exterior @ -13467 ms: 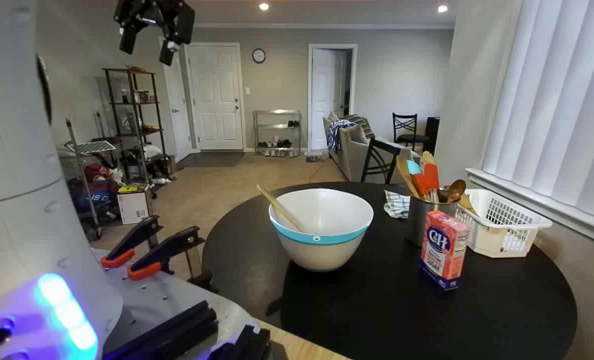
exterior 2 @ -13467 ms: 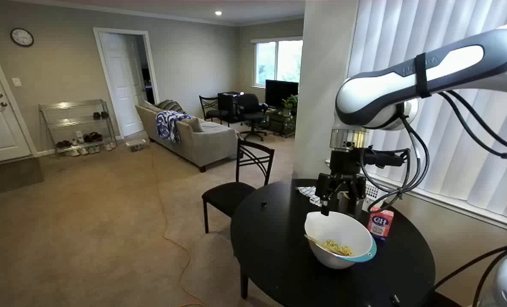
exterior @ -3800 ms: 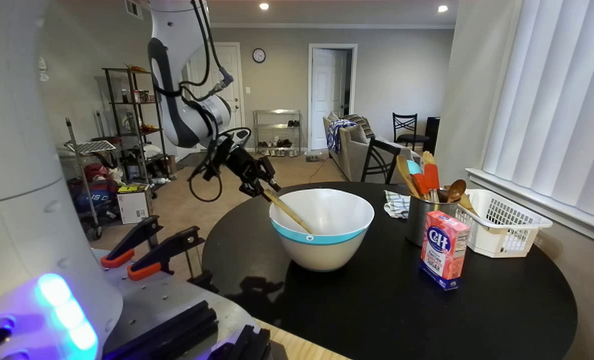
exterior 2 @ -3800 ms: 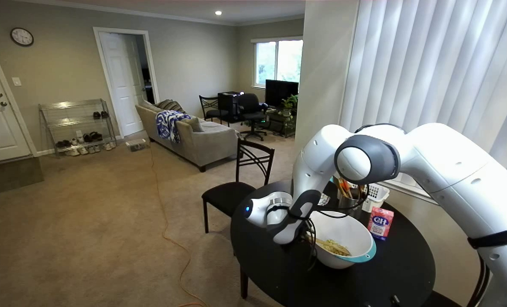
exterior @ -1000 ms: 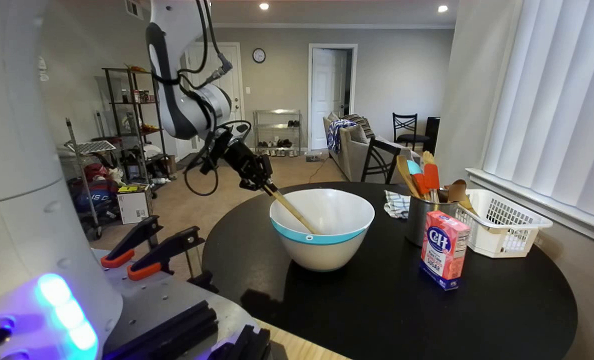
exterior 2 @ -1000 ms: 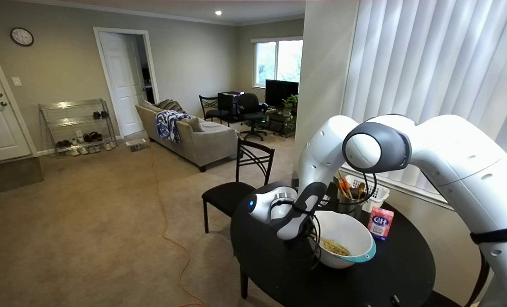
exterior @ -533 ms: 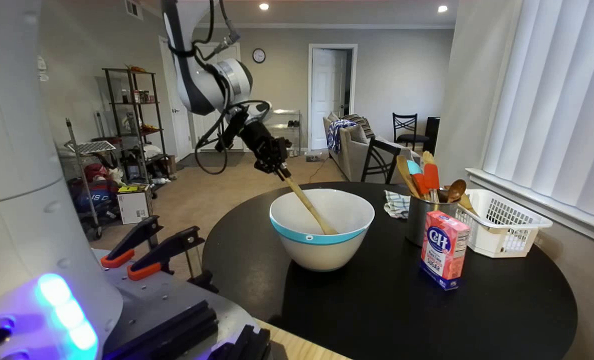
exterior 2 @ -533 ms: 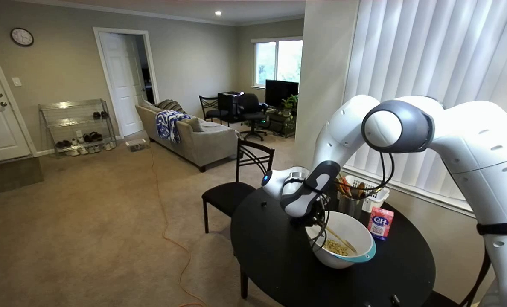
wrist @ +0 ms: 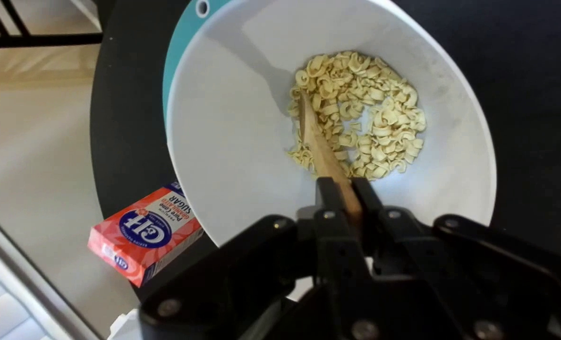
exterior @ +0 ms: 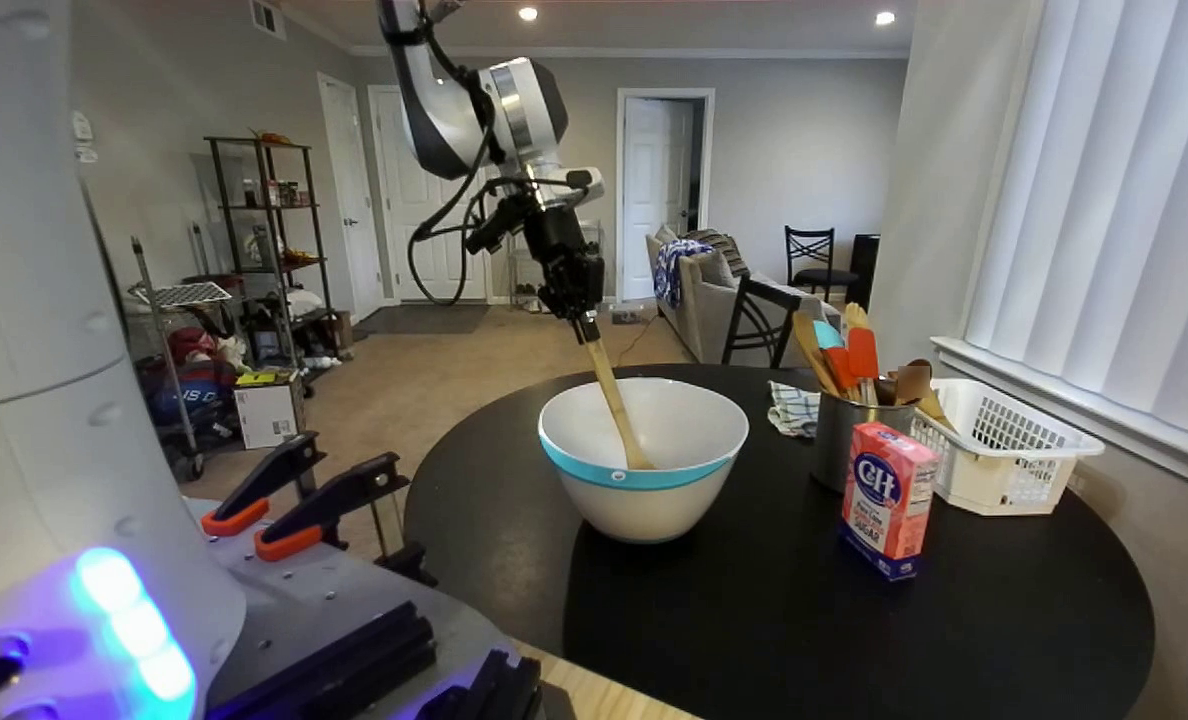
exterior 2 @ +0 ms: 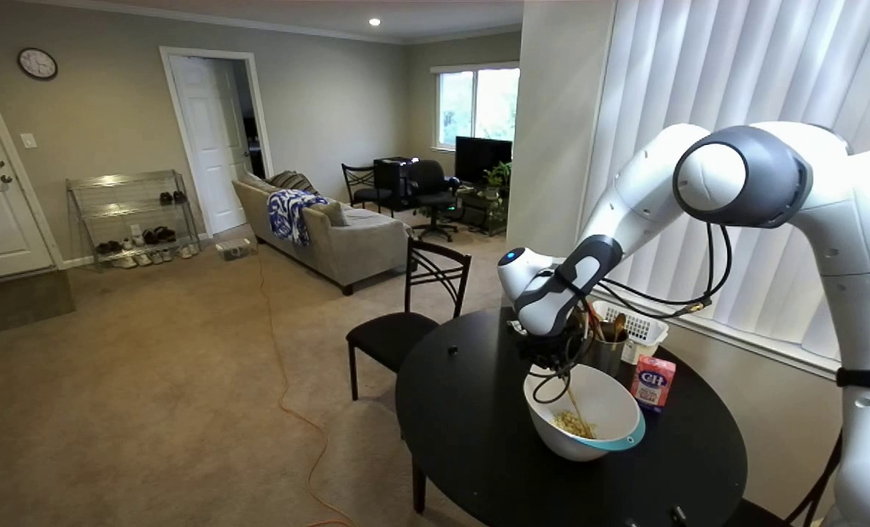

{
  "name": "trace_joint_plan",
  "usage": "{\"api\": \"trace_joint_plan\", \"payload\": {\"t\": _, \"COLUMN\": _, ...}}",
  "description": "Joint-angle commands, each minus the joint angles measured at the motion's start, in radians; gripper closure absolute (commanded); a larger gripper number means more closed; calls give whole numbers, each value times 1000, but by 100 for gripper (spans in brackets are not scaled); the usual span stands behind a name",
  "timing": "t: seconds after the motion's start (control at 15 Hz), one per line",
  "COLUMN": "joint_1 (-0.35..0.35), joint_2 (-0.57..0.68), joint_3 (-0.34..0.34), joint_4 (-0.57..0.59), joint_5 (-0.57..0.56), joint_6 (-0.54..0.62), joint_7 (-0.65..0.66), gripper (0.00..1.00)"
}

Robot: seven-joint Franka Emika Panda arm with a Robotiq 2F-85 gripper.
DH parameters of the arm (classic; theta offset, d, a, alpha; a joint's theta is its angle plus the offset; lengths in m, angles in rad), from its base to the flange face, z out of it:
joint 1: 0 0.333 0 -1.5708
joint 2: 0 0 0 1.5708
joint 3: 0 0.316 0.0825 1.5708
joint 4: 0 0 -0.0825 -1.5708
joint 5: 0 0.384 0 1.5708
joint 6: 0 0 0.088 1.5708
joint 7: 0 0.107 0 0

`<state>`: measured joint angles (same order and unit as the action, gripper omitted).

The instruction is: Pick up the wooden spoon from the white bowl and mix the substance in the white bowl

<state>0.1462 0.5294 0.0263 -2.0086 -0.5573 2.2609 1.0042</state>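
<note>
The white bowl (exterior: 644,512) stands upright on the black table, its teal rim band showing in both exterior views. Pale curled pasta-like pieces (wrist: 389,134) lie in its bottom, with a small bare patch among them. My gripper (wrist: 343,182) is shut on the handle of the wooden spoon (wrist: 325,158), just above the bowl's rim in an exterior view (exterior: 586,330). The spoon leans steeply down into the bowl. Its head meets the pieces near one side of the pile in the wrist view; the handle's top end is hidden between the dark fingers (wrist: 328,196).
A pink sugar box (exterior: 889,500) stands beside the bowl. Behind it are a metal utensil holder (exterior: 834,450) with several utensils, a white slatted basket (exterior: 1004,475) and a checked cloth (exterior: 794,410). A black chair (exterior 2: 435,282) stands at the table's edge.
Within the last second my gripper has risen and shifted toward the bowl, tilting the spoon from a low slant to a steeper one. Many seconds ago the spoon rested ungripped on the rim.
</note>
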Motion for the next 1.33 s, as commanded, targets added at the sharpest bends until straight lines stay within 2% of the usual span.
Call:
{"api": "trace_joint_plan", "payload": {"t": 0.0, "joint_1": -24, "joint_2": -75, "joint_3": -39, "joint_4": -142, "joint_5": 102, "joint_6": 165, "joint_7": -24, "gripper": 97}}
{"api": "trace_joint_plan", "payload": {"t": 0.33, "joint_1": -49, "joint_2": -120, "joint_3": -78, "joint_4": -250, "joint_5": 217, "joint_6": 302, "joint_7": -64, "gripper": 97}}
{"api": "trace_joint_plan", "payload": {"t": 0.6, "joint_1": -86, "joint_2": -122, "joint_3": -50, "joint_4": -279, "joint_5": 329, "joint_6": 384, "joint_7": -220, "gripper": 97}}
{"api": "trace_joint_plan", "payload": {"t": 0.8, "joint_1": -96, "joint_2": -118, "joint_3": -28, "joint_4": -266, "joint_5": 416, "joint_6": 387, "joint_7": -352, "gripper": 97}}
{"api": "trace_joint_plan", "payload": {"t": 1.07, "joint_1": -66, "joint_2": -109, "joint_3": -5, "joint_4": -234, "joint_5": 488, "joint_6": 371, "joint_7": -470, "gripper": 97}}
{"api": "trace_joint_plan", "payload": {"t": 1.27, "joint_1": -20, "joint_2": -93, "joint_3": -18, "joint_4": -208, "joint_5": 488, "joint_6": 372, "joint_7": -438, "gripper": 97}}
